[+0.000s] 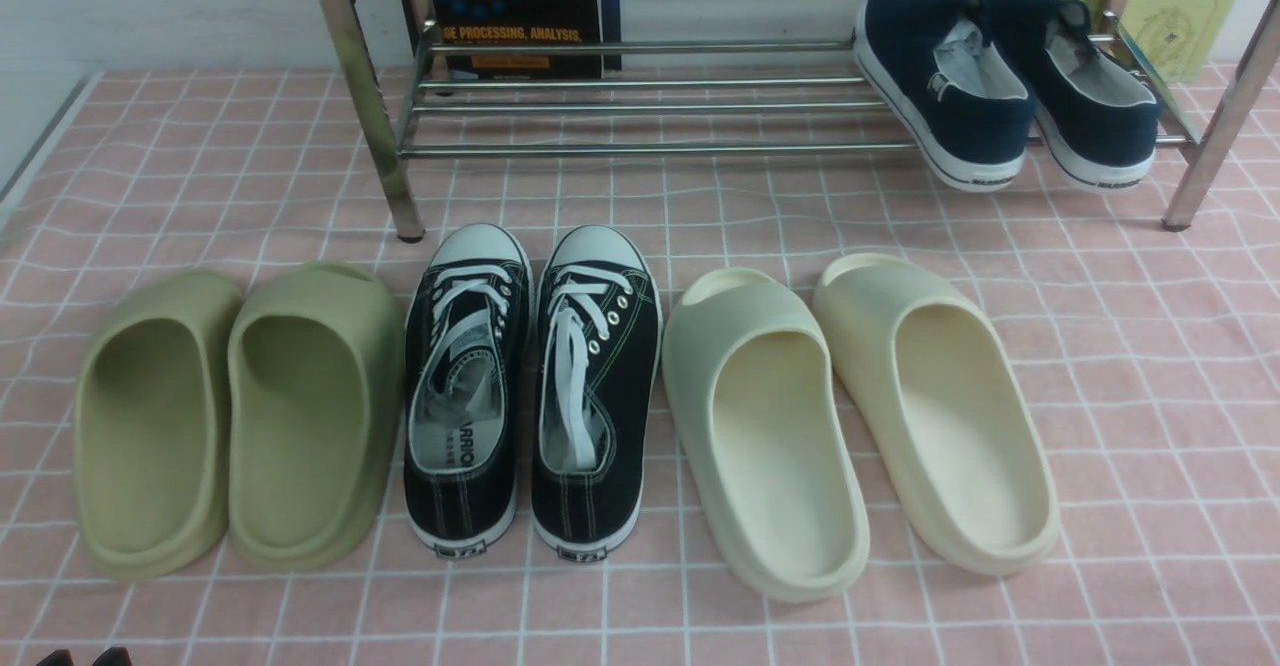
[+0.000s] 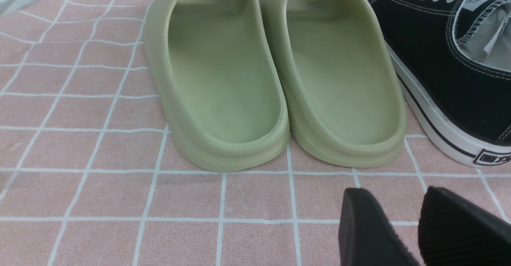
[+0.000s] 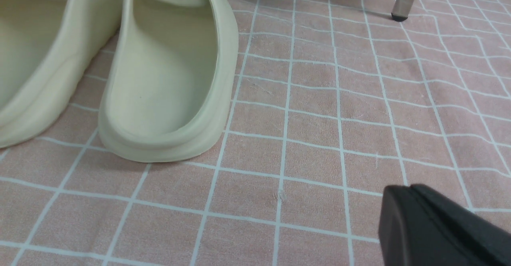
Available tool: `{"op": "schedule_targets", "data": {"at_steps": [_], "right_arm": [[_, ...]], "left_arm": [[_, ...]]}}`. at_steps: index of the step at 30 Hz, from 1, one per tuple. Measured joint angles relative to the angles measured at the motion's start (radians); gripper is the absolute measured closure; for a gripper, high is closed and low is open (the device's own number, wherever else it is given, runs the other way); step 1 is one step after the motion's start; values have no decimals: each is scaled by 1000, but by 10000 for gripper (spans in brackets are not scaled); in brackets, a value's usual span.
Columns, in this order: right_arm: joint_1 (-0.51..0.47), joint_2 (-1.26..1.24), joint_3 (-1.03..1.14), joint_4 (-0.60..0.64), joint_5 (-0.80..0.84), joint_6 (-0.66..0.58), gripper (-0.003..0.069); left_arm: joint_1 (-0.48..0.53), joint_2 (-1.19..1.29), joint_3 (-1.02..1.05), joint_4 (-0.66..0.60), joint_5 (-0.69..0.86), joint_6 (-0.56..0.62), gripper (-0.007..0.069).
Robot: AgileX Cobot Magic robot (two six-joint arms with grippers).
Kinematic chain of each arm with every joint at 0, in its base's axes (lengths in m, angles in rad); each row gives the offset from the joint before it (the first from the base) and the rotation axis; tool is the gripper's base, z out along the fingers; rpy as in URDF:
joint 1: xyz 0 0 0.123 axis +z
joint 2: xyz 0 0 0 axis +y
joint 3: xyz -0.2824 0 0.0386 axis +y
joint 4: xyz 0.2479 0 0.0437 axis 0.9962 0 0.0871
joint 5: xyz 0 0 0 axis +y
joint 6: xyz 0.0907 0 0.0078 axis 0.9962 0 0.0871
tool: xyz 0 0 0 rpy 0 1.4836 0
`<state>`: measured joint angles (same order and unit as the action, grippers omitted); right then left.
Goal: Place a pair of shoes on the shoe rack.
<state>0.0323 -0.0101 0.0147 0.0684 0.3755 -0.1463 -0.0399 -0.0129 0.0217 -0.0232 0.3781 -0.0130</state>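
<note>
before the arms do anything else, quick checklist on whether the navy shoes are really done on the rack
1. Both navy slip-on shoes are on the shoe rack, at its right end: ok.
2. Seated flat: not ok, heels overhang the front bar and the shoes slope down toward the camera.
3. Pair side by side, toes pointing to the back: ok.
4. Right gripper shut, holding nothing, low over bare cloth beside the cream slides: ok.
5. Left gripper open and empty, near the green slides: ok.
6. Black lace-up sneakers on the cloth in front of the rack, not on it: ok.
</note>
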Motion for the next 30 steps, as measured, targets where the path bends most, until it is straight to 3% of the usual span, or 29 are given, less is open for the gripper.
{"op": "schedule_targets", "data": {"at_steps": [30], "right_arm": [[0,0,0,0,1,0,650]], "left_arm": [[0,0,0,0,0,0,385]]}}
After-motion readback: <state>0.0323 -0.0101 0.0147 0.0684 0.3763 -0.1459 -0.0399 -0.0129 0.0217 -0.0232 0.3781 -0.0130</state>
